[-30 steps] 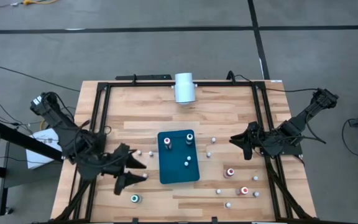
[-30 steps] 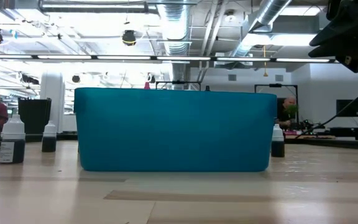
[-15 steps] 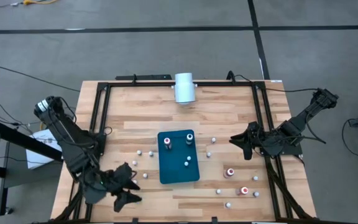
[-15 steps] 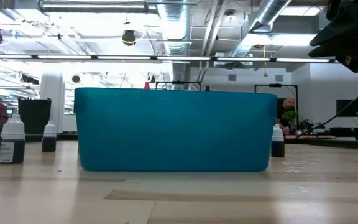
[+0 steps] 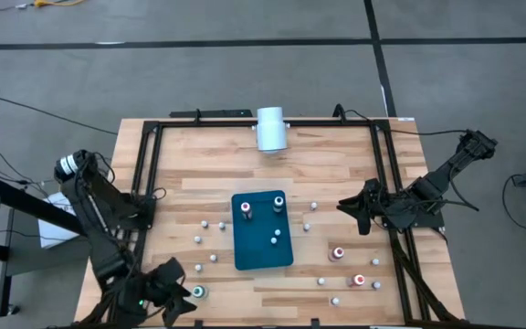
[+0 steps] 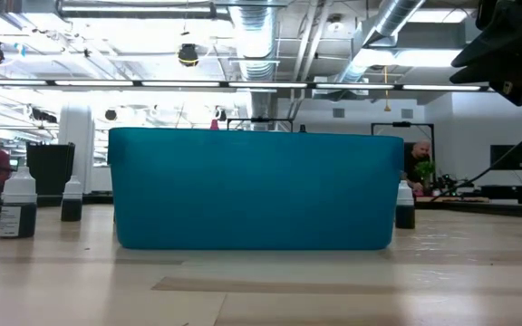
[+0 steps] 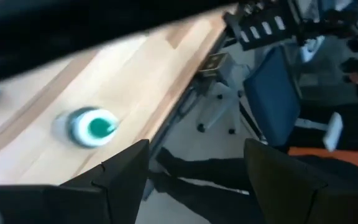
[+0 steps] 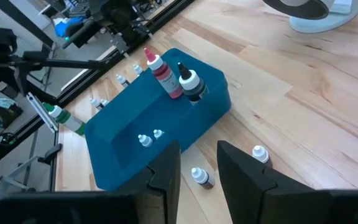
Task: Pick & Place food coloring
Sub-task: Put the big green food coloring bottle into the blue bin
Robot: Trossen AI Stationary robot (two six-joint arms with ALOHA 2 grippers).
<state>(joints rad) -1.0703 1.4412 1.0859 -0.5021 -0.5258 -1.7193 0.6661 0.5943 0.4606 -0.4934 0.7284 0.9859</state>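
The food coloring is a set of tiny bottles. Four stand in the teal tray [image 5: 263, 247], among them a red-topped one [image 5: 246, 207] and a dark-topped one [image 8: 191, 83]. Others stand scattered on the wooden table, several with white caps and two red-topped [image 5: 339, 253]. A green-topped bottle [image 5: 198, 291] stands upright near the table's near left corner. My left gripper [image 5: 183, 293] is open just left of it, and the bottle [image 7: 92, 126] shows ahead of its fingers, apart from them. My right gripper [image 5: 359, 215] hangs right of the tray, its fingers a narrow gap apart [image 8: 199, 168], holding nothing.
A large white cylinder [image 5: 271, 128] lies at the table's far edge. Black rails [image 5: 149, 155] frame the table. In the low view the tray [image 6: 252, 190] fills the middle, with bottles to its left [image 6: 18, 204] and right [image 6: 405, 206]. People sit in the room beyond.
My left gripper has swung toward the table's near edge and down, rolling about its own axis, and now stands beside the green-topped bottle. Its fingers have stayed open. The right arm and all the bottles have kept still.
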